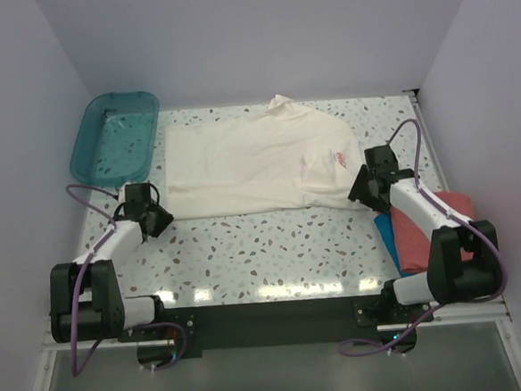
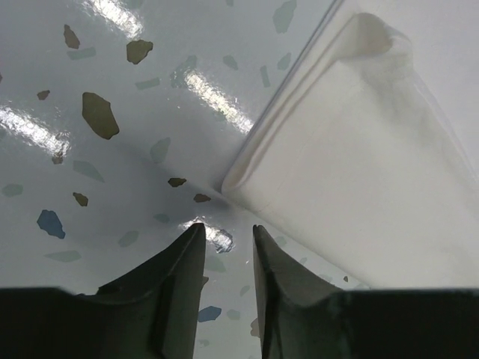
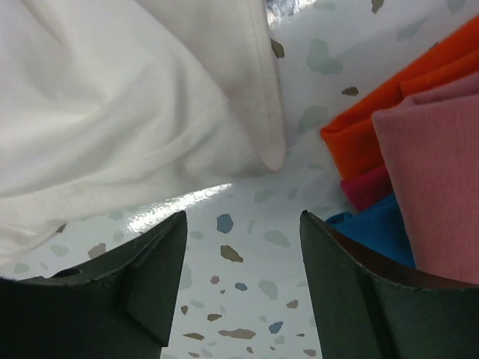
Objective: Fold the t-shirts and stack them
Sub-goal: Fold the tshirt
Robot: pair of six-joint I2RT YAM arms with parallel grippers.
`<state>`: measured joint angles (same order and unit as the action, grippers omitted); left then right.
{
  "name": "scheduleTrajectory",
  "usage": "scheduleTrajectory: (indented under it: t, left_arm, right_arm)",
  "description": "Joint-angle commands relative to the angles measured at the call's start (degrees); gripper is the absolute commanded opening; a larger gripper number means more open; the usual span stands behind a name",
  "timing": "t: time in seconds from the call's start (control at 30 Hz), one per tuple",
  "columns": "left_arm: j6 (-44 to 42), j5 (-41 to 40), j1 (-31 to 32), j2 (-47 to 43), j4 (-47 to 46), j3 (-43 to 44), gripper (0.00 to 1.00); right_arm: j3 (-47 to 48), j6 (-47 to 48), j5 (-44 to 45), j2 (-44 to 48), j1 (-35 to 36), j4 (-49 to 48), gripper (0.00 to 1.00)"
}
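Observation:
A cream-white t-shirt (image 1: 258,160) with a small red print (image 1: 339,158) lies spread flat across the middle of the table. My left gripper (image 1: 157,218) is open and empty just off the shirt's near left corner (image 2: 247,176), its jaws a small gap apart (image 2: 228,233). My right gripper (image 1: 360,192) is open wide and empty (image 3: 243,221) beside the shirt's near right corner (image 3: 273,153). A folded salmon-red shirt (image 1: 428,228) lies on a bright blue one (image 1: 385,231) at the right edge; both show in the right wrist view (image 3: 434,179), the blue one (image 3: 374,232) lowest.
A translucent teal plastic tub (image 1: 115,136) stands at the back left corner. An orange cloth (image 3: 397,97) and a magenta edge (image 3: 367,187) show in the pile on the right. White walls close in the speckled table (image 1: 265,258) on three sides.

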<state>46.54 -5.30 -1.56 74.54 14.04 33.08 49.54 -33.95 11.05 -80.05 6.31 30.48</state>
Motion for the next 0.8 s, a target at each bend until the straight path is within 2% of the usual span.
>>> scheduleTrajectory:
  t: [0.0,0.37,0.57,0.77]
  left_arm:
    - [-0.8,0.5,-0.5,-2.1,-1.2,-0.5,0.39]
    - [-0.1,2.5,-0.5,-1.1,-4.9,-1.8,0.51]
    - [1.6,2.1,-0.5,1.6,-6.7,-1.7,0.51]
    - [2.8,0.5,-0.5,4.4,-7.6,-0.8,0.45]
  right_arm:
    - [-3.7,-3.6,1.2,3.3,-0.3,0.3,0.65]
    - [-3.1,-7.0,-0.2,-4.0,-0.9,-6.1,0.63]
    - [-3.3,-6.7,-0.1,-6.3,-3.3,-8.0,0.62]
    - [-3.0,-6.0,-0.8,-7.5,-5.1,-9.6,0.59]
